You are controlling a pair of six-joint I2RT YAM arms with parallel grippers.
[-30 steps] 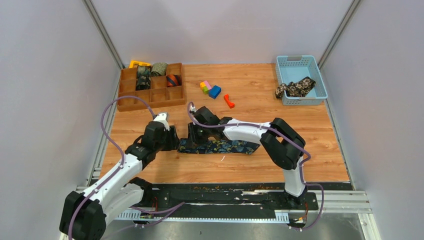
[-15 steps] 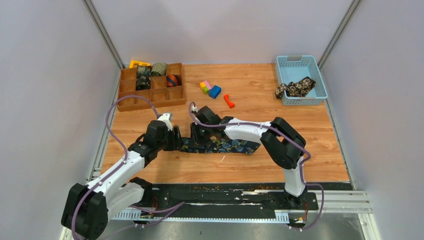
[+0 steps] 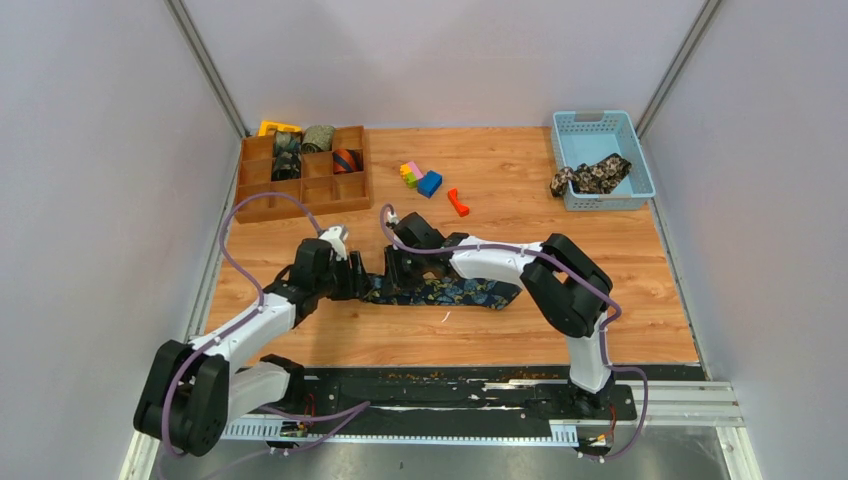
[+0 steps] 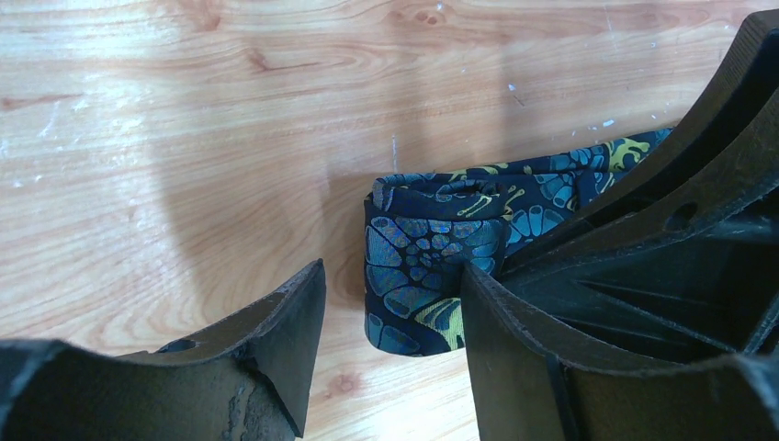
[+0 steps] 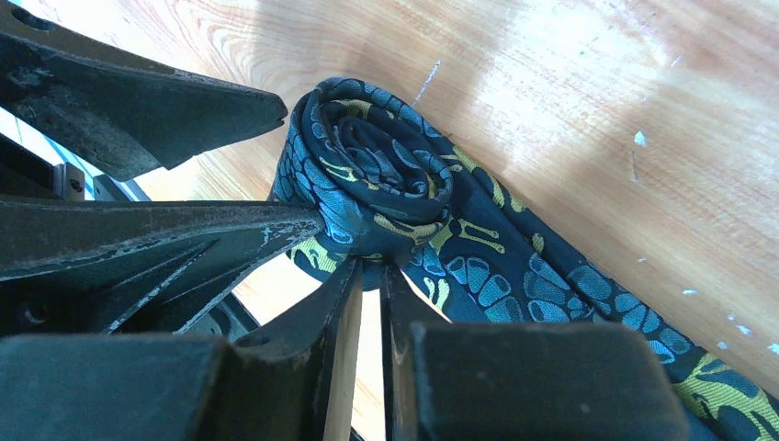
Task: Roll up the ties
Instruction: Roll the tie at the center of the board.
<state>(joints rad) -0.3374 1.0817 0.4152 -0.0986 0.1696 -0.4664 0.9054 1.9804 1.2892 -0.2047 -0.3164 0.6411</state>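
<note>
Compared with the frame one second earlier, the left arm has swung inward and its gripper has closed in on the rolled end of the tie (image 3: 455,293), which lies flat at mid-frame on the bench (image 3: 560,330). The left gripper (image 4: 393,280) is spread, the roll sitting between its fingers and touching the right-hand one. The right gripper (image 5: 367,271) is almost pressed together, its tips nipping the roll's near edge. In the top view both grippers hide the roll, and the right forearm crosses above the tie's unrolled length.

At upper left, a tray (image 3: 300,208) holds four coils (image 3: 318,138), each in its own compartment. At upper right, a basket (image 3: 605,203) carries one floral tie (image 3: 592,176) draped over its near-left corner. Between them lie a cluster of blocks (image 3: 422,176) and one red piece (image 3: 458,202).
</note>
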